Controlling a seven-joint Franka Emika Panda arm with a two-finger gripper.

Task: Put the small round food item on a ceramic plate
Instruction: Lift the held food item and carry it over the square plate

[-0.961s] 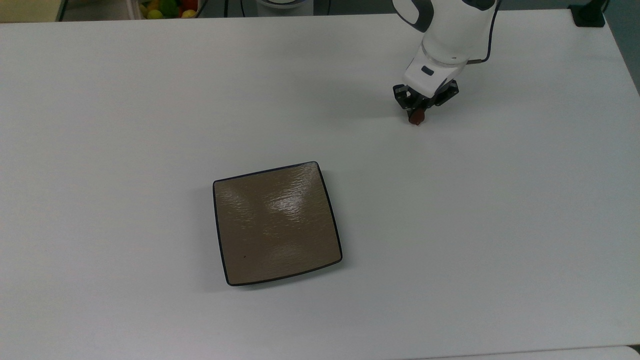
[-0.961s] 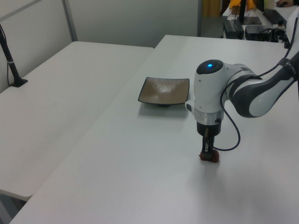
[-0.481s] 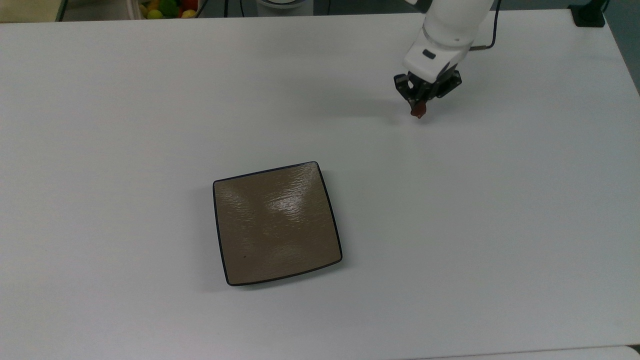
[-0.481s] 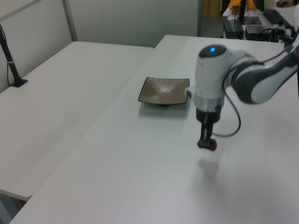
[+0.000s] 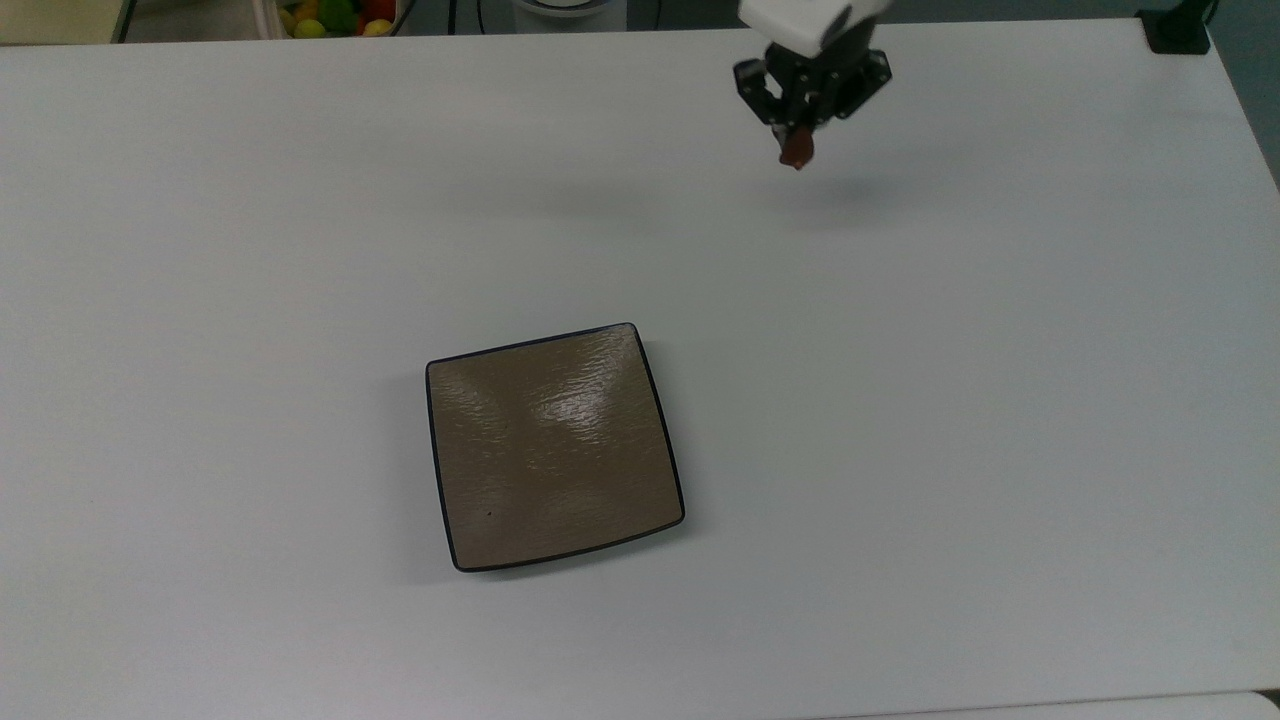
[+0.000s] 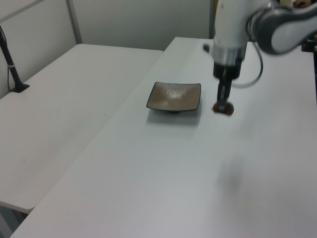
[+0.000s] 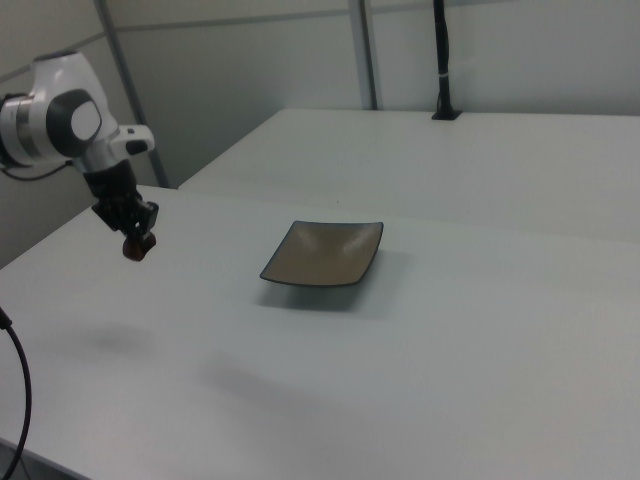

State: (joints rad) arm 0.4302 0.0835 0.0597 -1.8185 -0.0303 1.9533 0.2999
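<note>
My gripper is shut on the small round food item, a dark reddish-brown lump, and holds it high above the white table near the top view's upper right. Its shadow lies on the table below. The ceramic plate is square, glossy tan-brown with a thin black rim. It lies flat in the middle of the table, well apart from the gripper, and nothing is on it.
A container of yellow, green and red fruits sits past the table's far edge at the top view's upper left. A second white table adjoins this one. A black post base stands at the top view's upper right corner.
The gripper has lifted the food item off the table, risen well above it, and moved toward the top view's upper left. The plate has not moved.
</note>
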